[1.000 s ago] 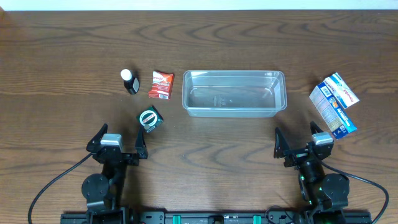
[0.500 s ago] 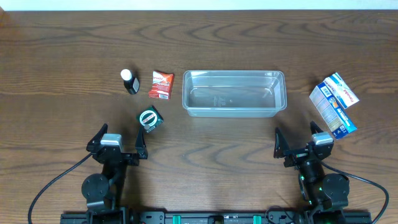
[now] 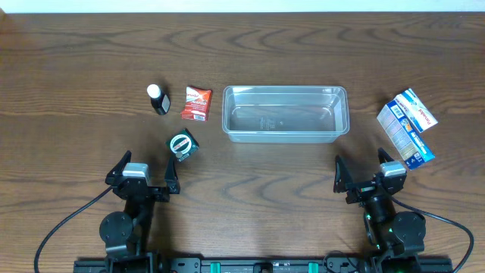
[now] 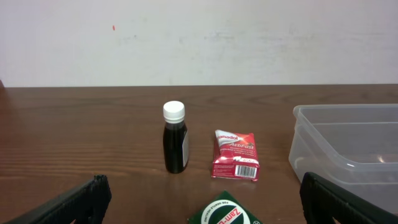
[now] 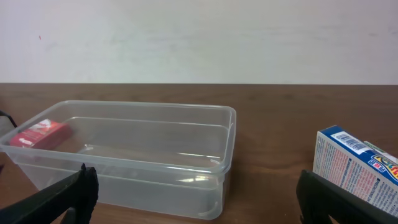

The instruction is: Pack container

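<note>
Overhead: one container (image 3: 285, 89) (clear), one bottle (image 3: 158, 99), one red packet (image 3: 196, 104), one green pack (image 3: 183, 144); left tool (image 3: 148, 164) and right tool (image 3: 360, 162) gape.

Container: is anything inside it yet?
Nothing is inside the container; its clear bottom shows bare from overhead. The red packet seen through its wall from the right wrist lies outside, beside it. No part is covered.
</note>
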Robot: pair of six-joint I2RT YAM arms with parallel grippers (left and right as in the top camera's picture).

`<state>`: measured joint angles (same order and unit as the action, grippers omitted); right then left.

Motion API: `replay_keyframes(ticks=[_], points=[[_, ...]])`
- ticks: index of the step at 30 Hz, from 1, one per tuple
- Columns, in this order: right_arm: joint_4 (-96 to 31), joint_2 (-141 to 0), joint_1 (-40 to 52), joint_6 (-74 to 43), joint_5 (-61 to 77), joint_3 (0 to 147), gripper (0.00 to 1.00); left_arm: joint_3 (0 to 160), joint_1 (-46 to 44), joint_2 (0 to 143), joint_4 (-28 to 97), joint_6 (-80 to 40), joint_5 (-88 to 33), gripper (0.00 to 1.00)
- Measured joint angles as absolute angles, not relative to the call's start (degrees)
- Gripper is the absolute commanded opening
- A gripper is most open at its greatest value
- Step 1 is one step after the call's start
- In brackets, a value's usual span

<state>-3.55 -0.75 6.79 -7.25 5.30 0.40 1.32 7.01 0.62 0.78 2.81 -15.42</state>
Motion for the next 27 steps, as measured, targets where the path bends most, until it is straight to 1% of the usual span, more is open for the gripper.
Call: replay_keyframes(ticks=[6,8,12,16,21,27], points=[[1.15,-0.75,6.79,-7.03,5.89,0.45,0.99,1.32,7.01,0.62,0.78,2.81,-15.42,0.98],[0.71,-0.78,6.79,-6.76,5.91,1.21,0.99,1.32,7.01,0.62,0.8,2.81,-15.42,0.98],[-8.05,-3.44,6.46,-5.69,3.33,9.08,0.99,1.32,7.01,0.64,0.78,2.81,-15.42,0.98],[-17.8,-10.9,3.99,-2.24,0.23,23.59,0.99,1.32,7.01,0.64,0.8,2.83,-15.16,0.98],[-30.13,-26.0,-1.21,2.68,-0.43,41.52,0.99,1.32,7.01,0.62,0.82,2.81,-14.98,0.98],[-47.18,-47.2,-7.7,9.85,5.5,58.92,0.99,1.32,7.01,0.64,0.82,2.81,-14.98,0.98]])
